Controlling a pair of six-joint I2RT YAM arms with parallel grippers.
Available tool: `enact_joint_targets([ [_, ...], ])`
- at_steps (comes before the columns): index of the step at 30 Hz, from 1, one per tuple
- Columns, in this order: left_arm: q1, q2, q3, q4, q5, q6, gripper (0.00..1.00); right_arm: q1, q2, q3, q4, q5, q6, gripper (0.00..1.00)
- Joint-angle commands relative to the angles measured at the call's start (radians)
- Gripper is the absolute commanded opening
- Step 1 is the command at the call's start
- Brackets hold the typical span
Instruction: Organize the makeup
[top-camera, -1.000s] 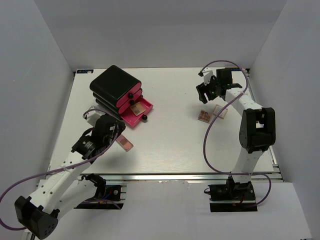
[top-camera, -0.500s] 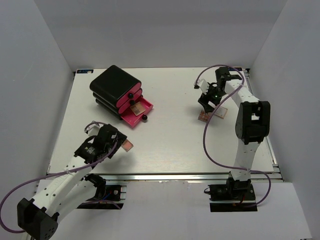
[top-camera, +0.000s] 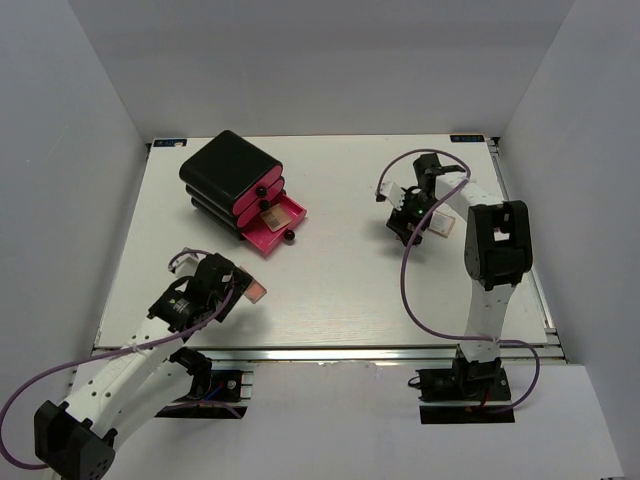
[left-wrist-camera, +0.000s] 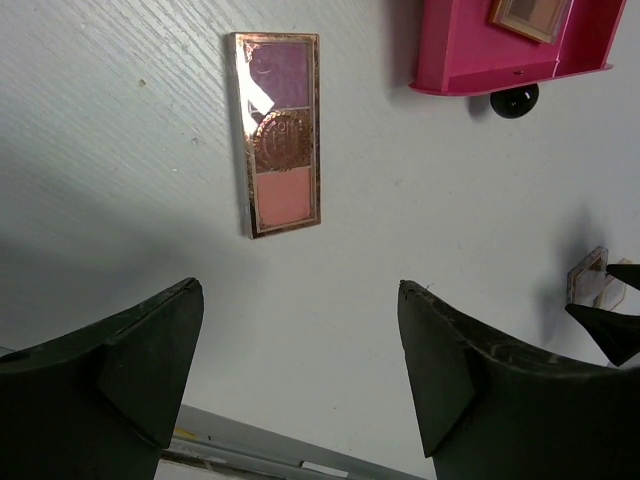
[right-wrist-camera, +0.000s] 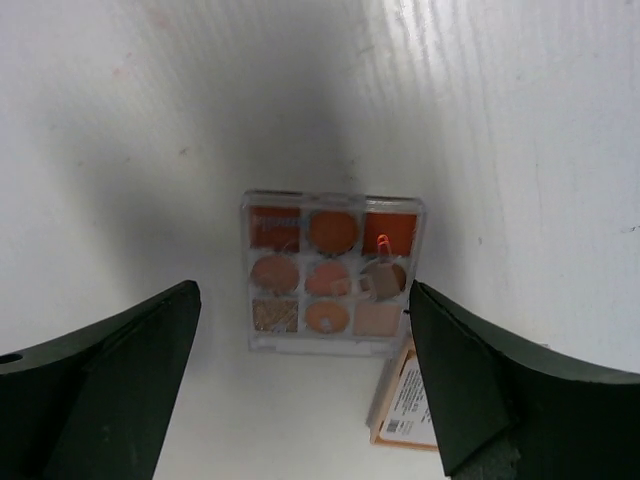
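Observation:
A long eyeshadow palette (left-wrist-camera: 283, 133) with purple, brown and pink pans lies flat on the white table (top-camera: 340, 290); it also shows in the top view (top-camera: 256, 292). My left gripper (left-wrist-camera: 298, 290) is open and empty, just short of it on the near side (top-camera: 231, 289). A square nine-pan orange-brown palette (right-wrist-camera: 332, 270) lies on the table with a tan compact (right-wrist-camera: 408, 400) touching its corner. My right gripper (right-wrist-camera: 303, 290) is open and hovers right over this palette, one finger on each side. In the top view it (top-camera: 406, 222) covers the palette, with the compact (top-camera: 441, 222) beside it.
A big black box (top-camera: 228, 170) with pink drawers stands at the back left. Its lowest drawer (top-camera: 288, 228) is pulled open and holds a small square palette (left-wrist-camera: 530, 12). Grey walls close in the table on three sides.
My left gripper has drawn back toward the near edge, down closer to the long palette. My right gripper has swung from the far side down over the nine-pan palette.

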Motion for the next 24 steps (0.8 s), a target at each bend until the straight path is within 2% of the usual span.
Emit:
enact_joint_targets([
  [1,0.007,0.006,0.001,0.001,0.006,-0.006,0.88,0.005,0.001,-0.055,0.086,0.050,0.043,0.89],
  [4,0.007,0.005,-0.004,0.001,0.004,-0.011,0.88,0.008,-0.009,-0.087,0.134,0.078,0.049,0.88],
  [7,0.009,0.000,-0.011,-0.001,0.001,-0.017,0.88,0.015,-0.019,-0.127,0.163,0.107,0.046,0.72],
  [8,0.009,-0.001,-0.013,-0.002,0.001,-0.019,0.88,0.019,-0.027,-0.140,0.169,0.127,0.040,0.61],
  [10,0.009,0.002,-0.018,-0.002,0.000,-0.025,0.88,0.024,-0.041,-0.197,0.209,0.145,0.035,0.49],
  [11,0.009,0.003,-0.019,0.001,0.000,-0.026,0.88,0.025,-0.059,-0.214,0.223,0.151,0.035,0.35],
  [13,0.009,0.008,-0.027,0.007,0.003,-0.026,0.88,0.030,-0.078,-0.239,0.241,0.138,0.038,0.20],
  [14,0.007,0.011,-0.030,0.014,0.004,-0.029,0.88,0.036,-0.097,-0.237,0.241,0.107,0.043,0.09],
  [15,0.007,0.017,-0.033,0.018,0.006,-0.031,0.88,0.042,-0.108,-0.231,0.235,0.080,0.055,0.05],
  [17,0.009,0.025,-0.036,0.033,0.007,-0.031,0.88,0.068,-0.137,-0.196,0.194,-0.030,0.066,0.00],
  [21,0.009,0.052,-0.039,0.053,0.012,-0.037,0.88,0.194,-0.191,-0.150,0.194,-0.149,0.107,0.00],
  [24,0.009,0.071,-0.030,0.054,0.010,-0.040,0.88,0.321,-0.184,-0.063,0.270,-0.191,0.326,0.00],
])
